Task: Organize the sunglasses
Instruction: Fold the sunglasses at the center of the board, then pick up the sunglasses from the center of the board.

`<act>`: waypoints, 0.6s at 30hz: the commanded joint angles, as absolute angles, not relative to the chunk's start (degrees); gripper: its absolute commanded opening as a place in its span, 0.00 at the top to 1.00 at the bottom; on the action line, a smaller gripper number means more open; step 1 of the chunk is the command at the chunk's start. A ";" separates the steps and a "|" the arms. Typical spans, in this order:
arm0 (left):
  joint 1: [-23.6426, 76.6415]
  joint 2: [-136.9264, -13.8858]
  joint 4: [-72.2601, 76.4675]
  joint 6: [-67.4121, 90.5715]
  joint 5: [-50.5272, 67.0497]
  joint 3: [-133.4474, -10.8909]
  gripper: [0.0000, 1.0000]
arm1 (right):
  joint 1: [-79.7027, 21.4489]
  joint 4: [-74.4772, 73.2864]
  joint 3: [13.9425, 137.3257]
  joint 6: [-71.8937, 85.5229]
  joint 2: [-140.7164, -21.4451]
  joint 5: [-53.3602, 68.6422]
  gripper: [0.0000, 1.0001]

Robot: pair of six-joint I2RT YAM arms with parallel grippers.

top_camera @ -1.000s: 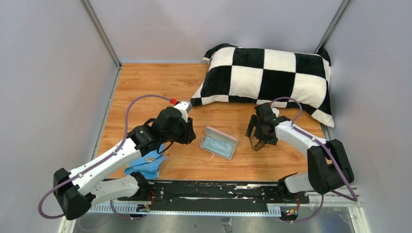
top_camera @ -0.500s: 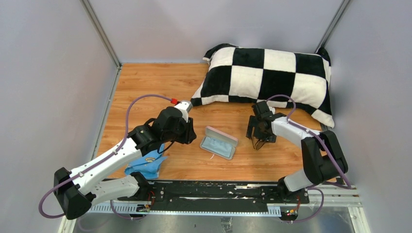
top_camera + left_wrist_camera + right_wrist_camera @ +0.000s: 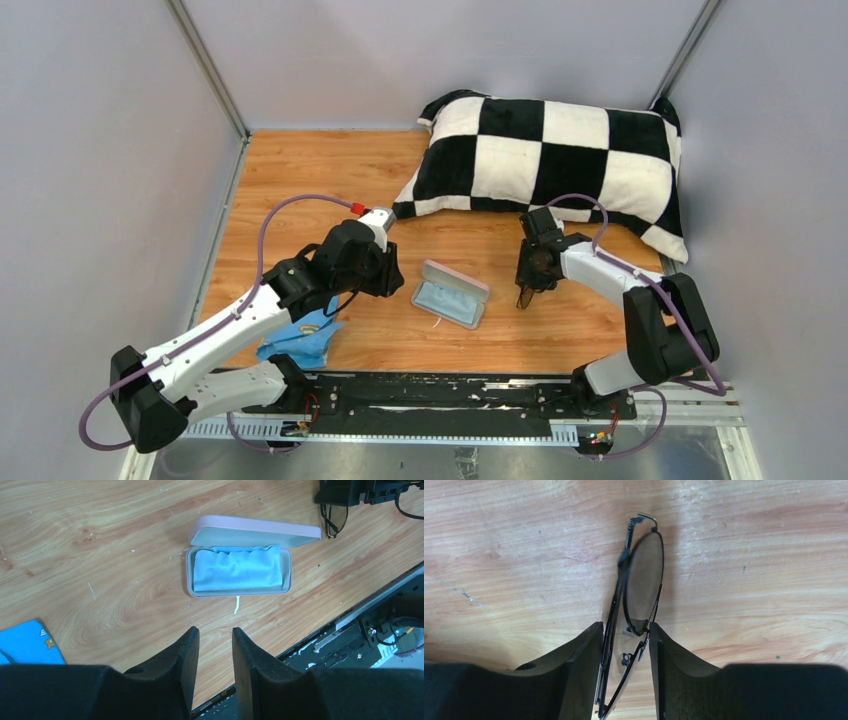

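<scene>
Far left, near the table's (image 3: pixel 300 170) front edge, a light-blue cloth (image 3: pixel 300 342) lies crumpled on the wood, partly under the left arm's forearm and well apart from the work. The left gripper (image 3: pixel 212 647) hangs just left of the pink case (image 3: pixel 240 567), aimed at the bare wood in front of it. Its fingers are narrowly parted with nothing between them, so it is judged to be on standby rather than bracing the case. The case sits mid-table with its lid hinged back to the far side and its tray facing up. The tray is lined with rumpled pale-blue fabric and otherwise unoccupied, evidently the intended receptacle. A short white thread (image 3: pixel 236 604) lies on the wood against its near wall. Just right of the case, and not touching it, the right gripper (image 3: pixel 625 647) points down at the table with its fingers parted around the sunglasses (image 3: pixel 643 577). These are folded flat and not yet held, the free lens projecting beyond the fingertips. Whether that lens touches the wood cannot be determined. An edge-on hold is judged suited to sliding the folded pair lengthwise into the tray. A checkered pillow (image 3: pixel 560 160) rests at the far right, uninvolved. Placement is not yet done.
</scene>
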State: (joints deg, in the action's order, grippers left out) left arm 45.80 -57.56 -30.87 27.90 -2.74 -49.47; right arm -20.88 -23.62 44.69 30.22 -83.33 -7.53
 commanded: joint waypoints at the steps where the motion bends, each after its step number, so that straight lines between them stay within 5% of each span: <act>1: 45.35 -57.31 -30.45 27.76 -2.28 -49.57 0.64 | -21.58 -25.30 43.86 27.70 -80.74 -4.52 0.55; 7: 45.35 -56.77 -29.80 27.86 -2.29 -49.39 0.64 | -21.53 -26.66 44.49 26.70 -80.43 -4.94 0.22; 18: 45.35 -56.83 -30.28 27.99 -2.20 -49.39 0.64 | -21.53 -25.71 46.33 30.06 -83.98 -4.03 0.26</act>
State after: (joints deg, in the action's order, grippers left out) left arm 45.80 -57.54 -30.70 27.90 -2.72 -49.47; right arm -20.88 -24.95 44.64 28.91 -82.41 -5.45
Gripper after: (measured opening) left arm 0.357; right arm 0.756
